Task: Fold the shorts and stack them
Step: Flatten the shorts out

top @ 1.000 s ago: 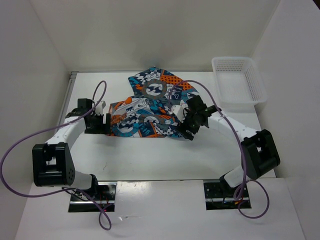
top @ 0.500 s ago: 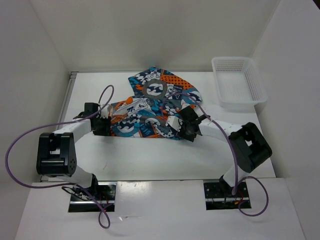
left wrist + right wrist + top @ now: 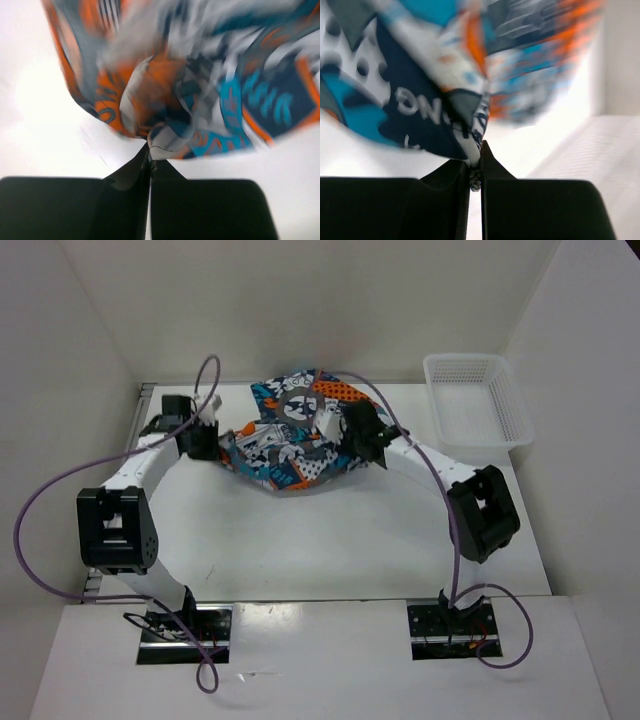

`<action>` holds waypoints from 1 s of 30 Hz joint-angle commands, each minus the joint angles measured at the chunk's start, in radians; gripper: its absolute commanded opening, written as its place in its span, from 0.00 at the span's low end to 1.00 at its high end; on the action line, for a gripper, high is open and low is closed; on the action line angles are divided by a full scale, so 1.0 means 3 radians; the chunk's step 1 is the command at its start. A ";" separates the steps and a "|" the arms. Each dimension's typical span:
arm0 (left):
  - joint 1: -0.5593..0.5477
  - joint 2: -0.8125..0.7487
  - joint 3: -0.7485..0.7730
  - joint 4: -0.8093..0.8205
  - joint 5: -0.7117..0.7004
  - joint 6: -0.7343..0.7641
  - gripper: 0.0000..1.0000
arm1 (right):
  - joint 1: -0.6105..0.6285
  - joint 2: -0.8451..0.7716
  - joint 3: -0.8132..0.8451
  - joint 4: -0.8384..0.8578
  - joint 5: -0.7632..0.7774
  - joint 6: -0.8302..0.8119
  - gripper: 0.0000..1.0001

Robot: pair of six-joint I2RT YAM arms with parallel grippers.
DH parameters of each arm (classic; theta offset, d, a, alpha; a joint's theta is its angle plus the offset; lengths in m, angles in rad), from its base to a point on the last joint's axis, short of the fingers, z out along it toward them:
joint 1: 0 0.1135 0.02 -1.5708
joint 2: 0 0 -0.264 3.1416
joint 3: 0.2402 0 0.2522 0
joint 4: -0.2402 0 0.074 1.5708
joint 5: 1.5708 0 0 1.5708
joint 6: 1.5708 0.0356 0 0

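Note:
The patchwork shorts (image 3: 290, 435) in teal, orange, white and black hang bunched between both arms near the back of the white table. My left gripper (image 3: 212, 436) is shut on the shorts' left edge; the left wrist view shows the shorts (image 3: 190, 100) pinched at the tips of my left gripper (image 3: 150, 152). My right gripper (image 3: 358, 432) is shut on the right edge; in the right wrist view a fold of the shorts (image 3: 435, 100) sits clamped in my right gripper (image 3: 476, 162). The cloth sags in the middle, and both wrist views are blurred.
A white mesh basket (image 3: 475, 400) stands at the back right of the table (image 3: 300, 550). White walls close in the back and both sides. Purple cables loop off both arms.
Both grippers went from open to shut on the shorts' near corners. Both then moved toward the back of the table, lifting the near edge so the flat shorts now bunch up.

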 commanded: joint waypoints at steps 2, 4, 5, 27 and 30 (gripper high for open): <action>0.0026 0.0192 0.1636 -0.0094 -0.0126 0.0012 0.00 | -0.0185 0.0414 0.1586 0.0494 0.0404 -0.0252 0.03; 0.0087 0.0264 0.2136 -0.0181 -0.0279 0.0012 0.00 | -0.0231 0.0589 0.2412 0.0433 0.0557 -0.0253 0.03; 0.0087 0.0264 0.2315 -0.0182 -0.0320 0.0012 0.00 | -0.0231 0.0656 0.2625 0.0362 0.0599 -0.0253 0.02; 0.0056 -0.1781 -0.0832 -0.1777 -0.0265 0.0012 0.41 | -0.0114 -0.1154 -0.0600 -0.0825 0.0124 -0.0755 0.80; 0.0056 -0.1766 -0.0767 -0.1732 -0.0193 0.0012 0.52 | -0.0114 -0.1225 -0.0375 -0.0825 -0.0034 -0.0478 0.88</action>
